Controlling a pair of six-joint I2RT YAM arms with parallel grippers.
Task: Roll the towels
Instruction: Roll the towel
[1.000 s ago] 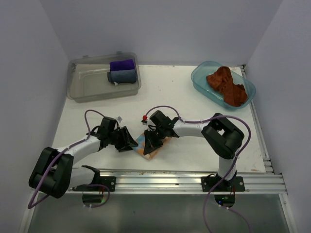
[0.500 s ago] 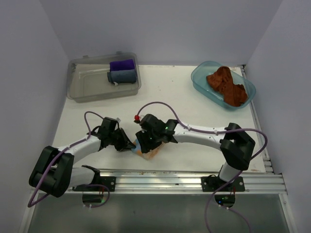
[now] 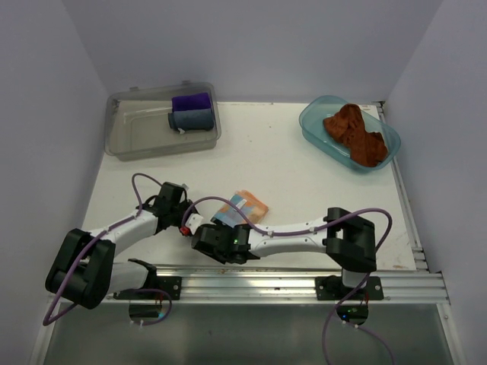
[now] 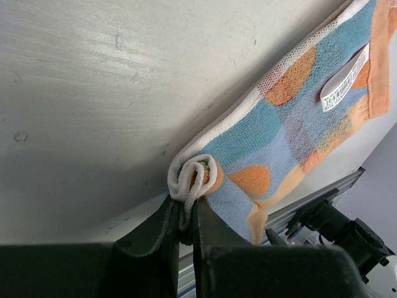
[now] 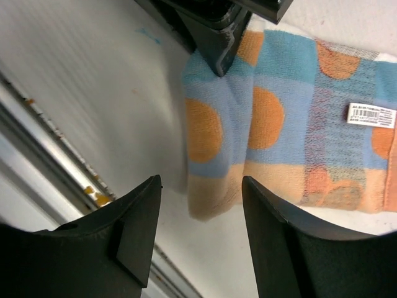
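Just released by the right claw, partly open above the patterned towel on the table, and gripped at its small rolled corner by the closed left claw (rust-brown towel untouched in the blue tub), so rolling probably only started.

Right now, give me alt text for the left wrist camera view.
The left gripper pinches the rolled end of a blue, orange and white patterned towel lying on a white table. A white label shows near its far end.
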